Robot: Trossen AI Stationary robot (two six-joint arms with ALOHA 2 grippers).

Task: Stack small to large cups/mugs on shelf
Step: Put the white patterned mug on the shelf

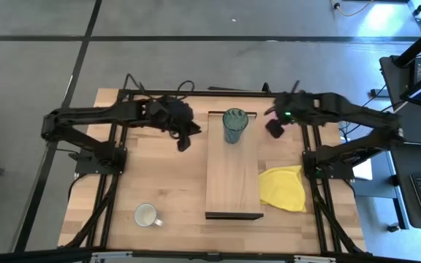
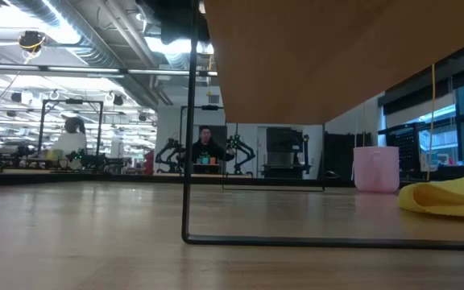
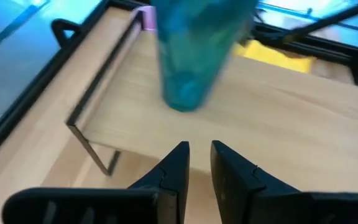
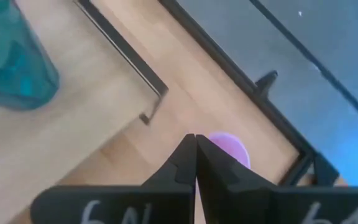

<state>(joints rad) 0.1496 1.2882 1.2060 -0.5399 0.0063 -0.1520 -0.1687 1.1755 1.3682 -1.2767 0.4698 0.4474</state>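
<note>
The teal-green tumbler (image 1: 234, 126) stands upright on its base at the far end of the wooden shelf (image 1: 232, 183). It also shows in the left wrist view (image 3: 194, 56). My left gripper (image 1: 185, 139) is just left of the shelf's far end, its fingers (image 3: 199, 149) a narrow gap apart, empty and pointing at the tumbler. My right gripper (image 1: 275, 128) is shut (image 4: 195, 140) right of the shelf's far end, above the pink mug (image 4: 230, 147). That mug stands on the table (image 2: 375, 168). The white mug (image 1: 147, 215) stands on the table at the near left.
A yellow cloth (image 1: 282, 187) lies on the table against the shelf's right side. The shelf stands on thin dark wire legs (image 2: 188, 161). Most of the shelf top nearer than the tumbler is bare. A person (image 2: 206, 149) is far off in the room behind.
</note>
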